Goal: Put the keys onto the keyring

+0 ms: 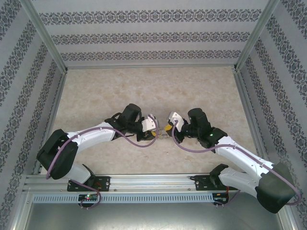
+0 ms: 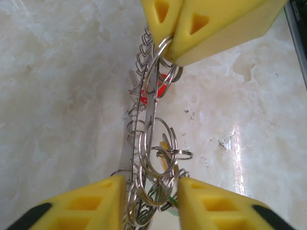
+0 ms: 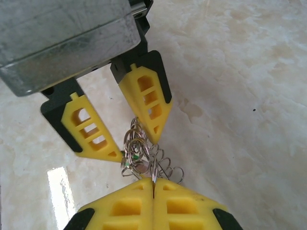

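Observation:
The keyring point(image 2: 149, 110) hangs edge-on well above the marble table, a thin grey hoop fringed with silvery links. My right gripper point(image 3: 153, 184) is shut on its rim, and it comes in from the top of the left wrist view point(image 2: 171, 38). My left gripper point(image 2: 148, 191) has its yellow fingers open and closing on either side of the bunch of links at the hoop's near end, also visible from the right wrist point(image 3: 136, 146). Among the links sit a red key tag point(image 2: 163, 86), a yellow key point(image 2: 168, 153) and a green one point(image 3: 135, 155). From above, both grippers meet at the keyring point(image 1: 163, 130).
The marble tabletop point(image 1: 144, 86) stretches open behind and beside the grippers. Patterned walls point(image 1: 153, 33) and metal posts box it in on three sides. The aluminium rail point(image 1: 153, 182) with the arm bases runs along the near edge.

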You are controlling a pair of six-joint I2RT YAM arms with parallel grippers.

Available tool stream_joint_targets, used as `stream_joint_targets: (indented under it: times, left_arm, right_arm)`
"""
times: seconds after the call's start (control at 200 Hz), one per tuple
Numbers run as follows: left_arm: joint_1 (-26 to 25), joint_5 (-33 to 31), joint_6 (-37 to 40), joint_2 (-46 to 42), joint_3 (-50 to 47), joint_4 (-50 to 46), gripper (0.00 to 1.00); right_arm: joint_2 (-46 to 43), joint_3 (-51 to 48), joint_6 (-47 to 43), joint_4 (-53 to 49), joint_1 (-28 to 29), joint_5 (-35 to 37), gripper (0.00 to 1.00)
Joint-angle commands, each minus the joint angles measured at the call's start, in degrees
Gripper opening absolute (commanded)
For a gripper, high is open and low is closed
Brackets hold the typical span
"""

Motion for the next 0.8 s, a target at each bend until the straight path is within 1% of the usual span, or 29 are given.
stream_joint_targets:
  times: [0.0,0.235,0.37,0.58,0.724,0.794]
  left_arm:
    - [-0.9,-1.7,1.7,0.3,1.2,-2.3,0.26]
    - [-1.8,-8.4,1.4,-2.2,-0.9,0.9,0.07]
    - [-2.4,-10.2,1.4,-2.5,-0.9,1.7,0.00]
    - [-3.5,-12.2,0.8,-2.2,-0.9,2.1,0.00]
    - [-4.0,-13.5,0.8,-2.0,-0.6,1.5,0.00]
    - [-4.2,-14.5,0.8,-2.1,-0.7,1.3,0.00]
  right_arm:
    - [0.1,2.1,1.9,-0.3,-0.6,-0.5,0.00]
    - [-0.5,3.7,8.1,-7.0,0.3,4.7,0.00]
    - [0.3,4.9,10.5,-10.5,1.8,7.9,0.00]
    - [2.2,8.3,11.4,-17.8,4.9,12.5,0.00]
    - [4.1,11.5,13.2,-23.3,5.3,16.3,0.00]
    - [4.5,12.6,13.4,-25.3,5.4,16.0,0.00]
